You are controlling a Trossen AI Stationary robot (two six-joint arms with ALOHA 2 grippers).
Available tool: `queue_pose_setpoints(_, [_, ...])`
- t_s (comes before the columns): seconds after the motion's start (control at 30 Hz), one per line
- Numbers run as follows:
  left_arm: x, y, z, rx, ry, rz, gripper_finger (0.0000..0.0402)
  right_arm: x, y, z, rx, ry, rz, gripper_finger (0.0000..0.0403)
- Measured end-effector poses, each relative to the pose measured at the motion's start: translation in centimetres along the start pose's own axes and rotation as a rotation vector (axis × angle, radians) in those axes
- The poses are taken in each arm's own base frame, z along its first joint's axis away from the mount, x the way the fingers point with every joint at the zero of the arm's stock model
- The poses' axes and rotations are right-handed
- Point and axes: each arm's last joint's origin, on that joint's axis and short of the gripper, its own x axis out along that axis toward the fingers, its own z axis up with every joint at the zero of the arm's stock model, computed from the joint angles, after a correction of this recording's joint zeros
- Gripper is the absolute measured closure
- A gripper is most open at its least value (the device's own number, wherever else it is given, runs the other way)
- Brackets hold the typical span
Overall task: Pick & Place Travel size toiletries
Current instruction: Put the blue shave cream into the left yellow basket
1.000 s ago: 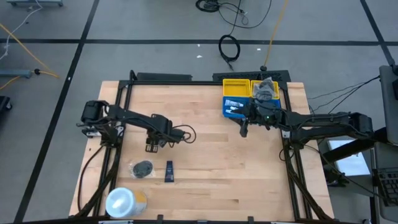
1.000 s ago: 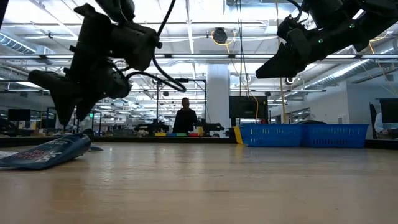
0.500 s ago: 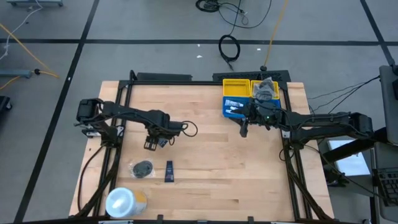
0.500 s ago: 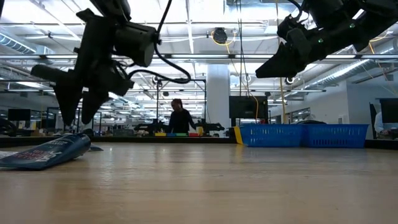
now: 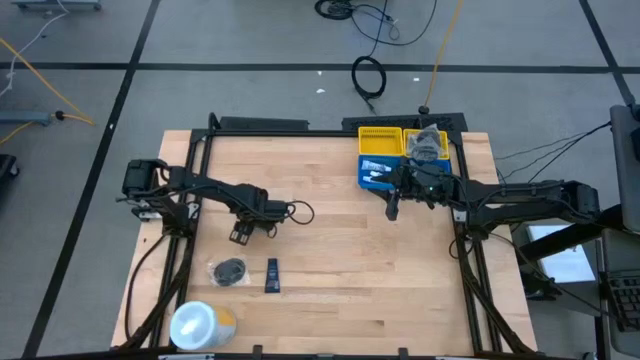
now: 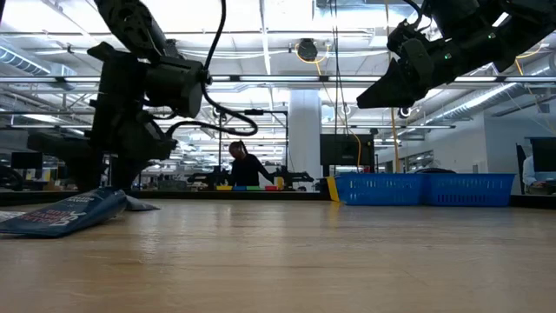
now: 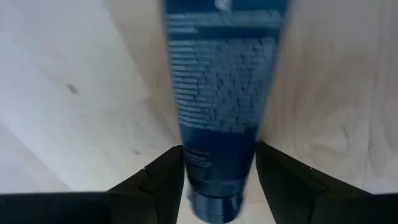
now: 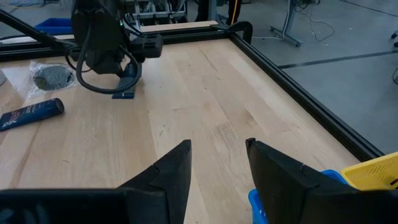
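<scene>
— Where's there room to move?

— The wood table [image 5: 340, 250] lies bare and smooth across its middle, with a black frame along its edges. The white-and-yellow roll [image 5: 200, 325] stands at the near edge.

— And the toiletries?

— The navy tube [image 5: 272, 275] lies flat near the roll, with a dark round piece [image 5: 229, 270] in clear wrap just beside it. The left gripper [image 5: 242, 233] hangs near them, fingers apart, holding nothing.

— Containers?

— They sit well apart from the roll, at the far edge. The blue bin [image 5: 362, 180] holds small white tubes, and a ribbed yellow bin [image 5: 380, 140] touches it. The right gripper [image 5: 393, 208] is just beside the blue bin, fingers apart, empty.
</scene>
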Motion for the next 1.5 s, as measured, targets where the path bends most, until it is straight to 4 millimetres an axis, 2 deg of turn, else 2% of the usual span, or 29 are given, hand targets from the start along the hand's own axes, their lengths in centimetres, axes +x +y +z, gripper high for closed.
queue_pose_setpoints(0.17, [0.9, -0.2, -0.3, 0.047, -0.019, -0.004, 0.0204, 0.0, 0.0, 0.0, 0.000, -0.003, 0.000, 0.0252])
queue_pose_setpoints(0.43, [1.0, -0.1, -0.4, -0.021, -0.015, -0.024, 0.0207, 0.0, 0.0, 0.0, 0.000, -0.003, 0.000, 0.0252])
queue_pose_setpoints(0.53, [1.0, -0.1, -0.4, -0.031, -0.019, -0.041, 0.0231, 0.0, 0.0, 0.0, 0.000, -0.003, 0.000, 0.0252])
queue_pose_setpoints(0.67, [1.1, -0.2, -0.4, -0.039, -0.028, -0.069, 0.0292, 0.0, 0.0, 0.0, 0.000, -0.003, 0.000, 0.0252])
queue_pose_setpoints(0.87, [1.0, -0.2, -0.3, -0.134, -0.030, -0.081, 0.0298, 0.0, 0.0, 0.0, 0.000, -0.003, 0.000, 0.0252])
queue_pose_setpoints(1.0, [0.3, 0.1, 0.2, -0.191, -0.050, -0.081, 0.0298, 0.0, 0.0, 0.0, 0.000, -0.003, 0.000, 0.0252])
queue_pose_setpoints(1.3, [-2.1, 1.1, 2.2, -0.234, -0.221, -0.040, 0.0298, 0.0, 0.0, 0.0, 0.001, -0.003, 0.000, 0.0252])
queue_pose_setpoints(1.5, [-4.1, 2.4, 3.6, -0.302, -0.322, 0.144, 0.0298, 0.0, 0.0, 0.0, 0.033, -0.003, 0.000, 0.0252])
